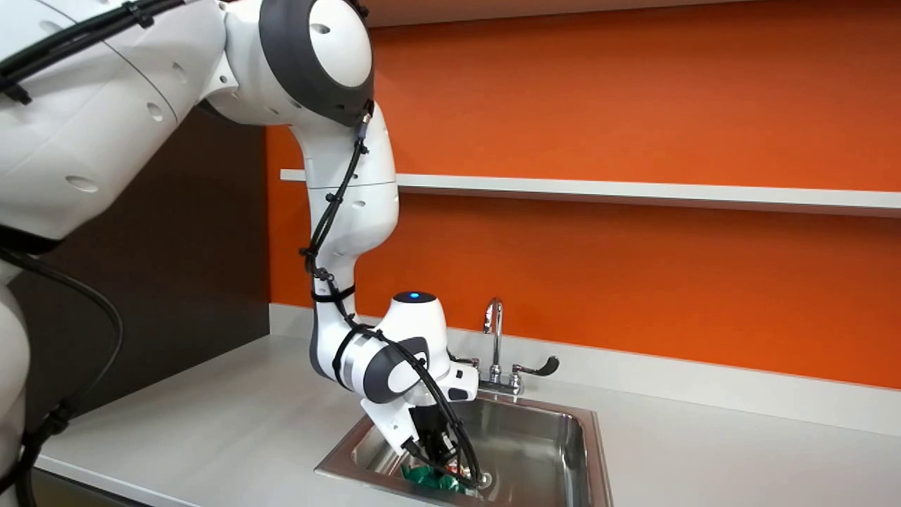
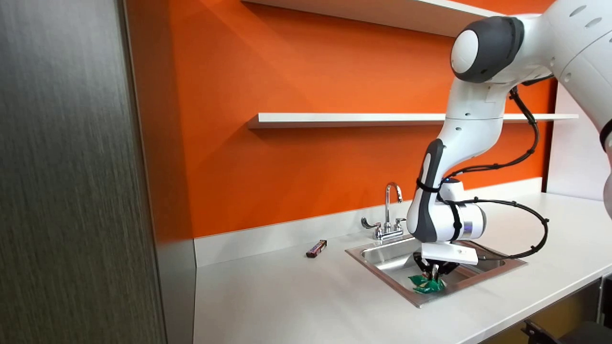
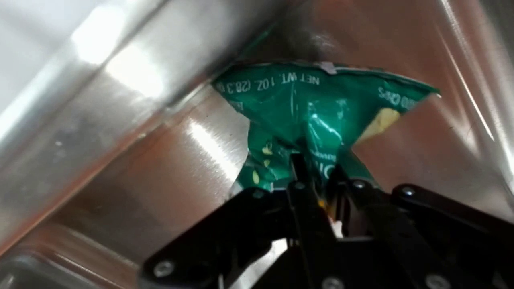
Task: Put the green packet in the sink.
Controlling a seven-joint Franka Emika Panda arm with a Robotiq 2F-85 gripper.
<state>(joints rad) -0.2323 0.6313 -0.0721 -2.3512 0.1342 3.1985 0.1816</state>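
gripping the green packet (image 3: 281, 108) in the gripper (image 3: 317, 170), by the bunched middle, between two closed-up fingers (image 3: 299, 172). pinched there, most likely, to stop a slick, floppy bag from twisting loose; hence the folds running to the grip and the free edge fanned wide. held low inside the sink (image 1: 528, 443), already below the rim, likely so as to set down rather than drop. on the sink floor or just above it: hard to say from so dark a wrist view. probably needs only letting go and lifting away. placed on the side of the sink away from the faucet (image 2: 387, 215), presumably to spare it a knock. lying on the counter (image 2: 287, 296) beside the sink: a small dark bar (image 2: 316, 248), no part of the job. by count: one packet, one sink, one faucet with two handles (image 1: 547, 367), one gripper, two fingers, one bar.
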